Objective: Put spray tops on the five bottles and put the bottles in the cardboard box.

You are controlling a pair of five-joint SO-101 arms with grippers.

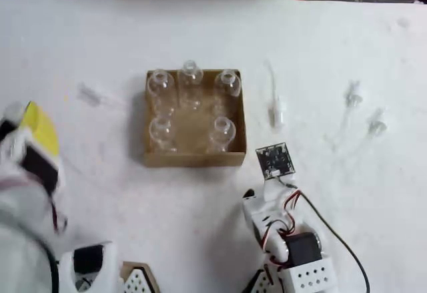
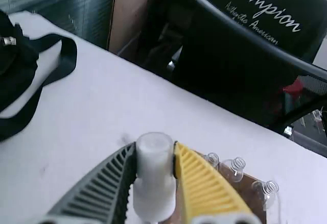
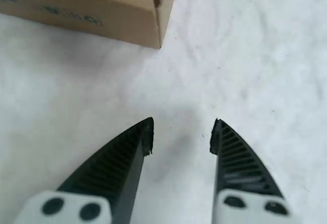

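Five clear bottles without tops stand in the cardboard box (image 1: pixel 193 157) at mid-table, among them one at the back middle (image 1: pixel 190 76). My left gripper (image 2: pixel 155 150), with one grey and one yellow finger, is shut on a white spray top (image 2: pixel 153 183); it is raised at the table's left, its yellow finger (image 1: pixel 40 127) left of the box. Beyond it in the left wrist view are bottle necks (image 2: pixel 236 165) and the box (image 2: pixel 248 183). My right gripper (image 3: pixel 181 134) hangs open over bare table just in front of the box's near right corner (image 3: pixel 156 25).
Loose spray tops lie on the white table: one left of the box (image 1: pixel 88 95), one right of it (image 1: pixel 275 109), two farther right (image 1: pixel 352 95) (image 1: pixel 376 123). A black bag with a strap (image 2: pixel 20 71) lies at the table's far left. A dark chair (image 2: pixel 245 71) stands behind.
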